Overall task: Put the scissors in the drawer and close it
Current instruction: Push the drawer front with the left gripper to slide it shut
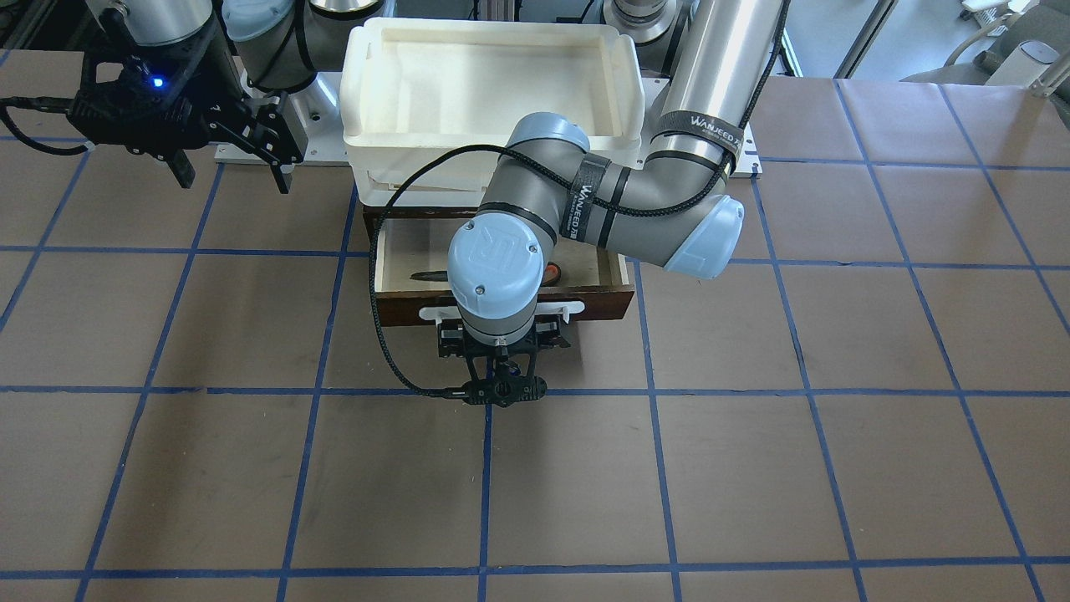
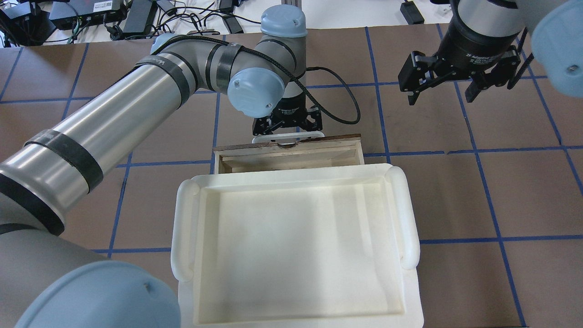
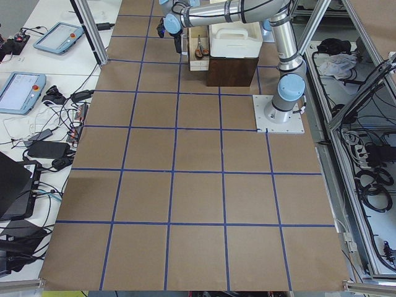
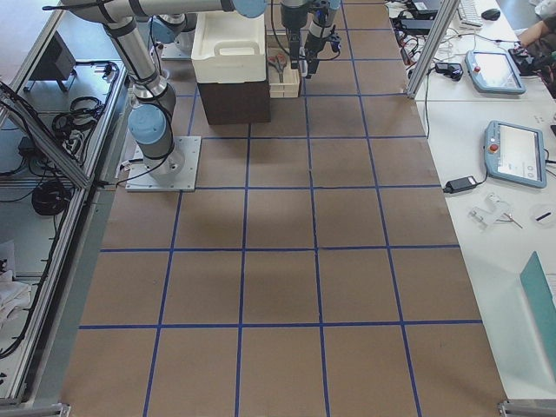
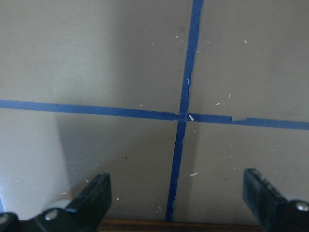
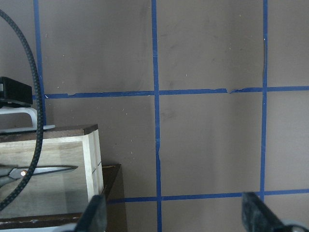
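Table (image 1: 752, 468): on your near side, a brown surface crossed by blue tape lines runs up to the drawer front.
Left gripper (image 5: 176, 179): fingers spread wide and pointing down, just outside the drawer front at the white handle (image 1: 573, 310).
Drawer (image 1: 603, 304): partly pulled out from under the white tray (image 1: 493, 29), with the dark front edge toward you.
Scissors (image 6: 48, 169): lying flat inside the drawer, blade tips near a side wall.
Right gripper (image 2: 441, 98): fingers apart and holding nothing, well to one side of the drawer.

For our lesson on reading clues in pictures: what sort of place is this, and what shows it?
Probably a robotics lab or test cell: the left arm and right arm stand at a table gridded with blue tape, teach pendants lie on a side bench, and coiled cables sit alongside.
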Robot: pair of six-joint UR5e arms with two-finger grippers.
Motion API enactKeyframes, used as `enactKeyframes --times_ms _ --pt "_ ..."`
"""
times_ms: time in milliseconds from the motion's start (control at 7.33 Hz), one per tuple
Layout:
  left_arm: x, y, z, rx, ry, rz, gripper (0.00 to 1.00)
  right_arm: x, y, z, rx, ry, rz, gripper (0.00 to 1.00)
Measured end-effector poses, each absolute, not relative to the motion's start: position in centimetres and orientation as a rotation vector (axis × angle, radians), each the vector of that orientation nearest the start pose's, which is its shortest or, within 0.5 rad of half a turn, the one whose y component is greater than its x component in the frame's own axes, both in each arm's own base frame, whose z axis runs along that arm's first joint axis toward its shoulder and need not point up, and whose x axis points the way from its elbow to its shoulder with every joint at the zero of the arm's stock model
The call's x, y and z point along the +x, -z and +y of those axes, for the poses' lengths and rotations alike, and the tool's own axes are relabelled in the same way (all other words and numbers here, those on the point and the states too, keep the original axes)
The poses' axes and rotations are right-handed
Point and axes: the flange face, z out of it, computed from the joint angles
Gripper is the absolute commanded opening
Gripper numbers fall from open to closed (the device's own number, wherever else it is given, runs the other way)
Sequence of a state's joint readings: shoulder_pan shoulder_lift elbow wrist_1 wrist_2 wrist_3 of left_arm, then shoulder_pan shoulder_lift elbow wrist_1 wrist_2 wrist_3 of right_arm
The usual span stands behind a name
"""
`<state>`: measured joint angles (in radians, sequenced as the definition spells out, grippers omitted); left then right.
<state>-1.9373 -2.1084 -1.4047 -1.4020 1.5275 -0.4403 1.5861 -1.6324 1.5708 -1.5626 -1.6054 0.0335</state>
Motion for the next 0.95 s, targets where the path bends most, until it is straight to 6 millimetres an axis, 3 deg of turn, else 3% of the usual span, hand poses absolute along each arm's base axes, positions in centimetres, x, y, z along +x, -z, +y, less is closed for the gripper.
enactKeyframes --times_ms 955 --pt "-38.0 -27.0 -50.5 -0.064 -0.541 2.987 1.0 13.8 -51.4 -46.8 0.031 0.062 3.166 1.0"
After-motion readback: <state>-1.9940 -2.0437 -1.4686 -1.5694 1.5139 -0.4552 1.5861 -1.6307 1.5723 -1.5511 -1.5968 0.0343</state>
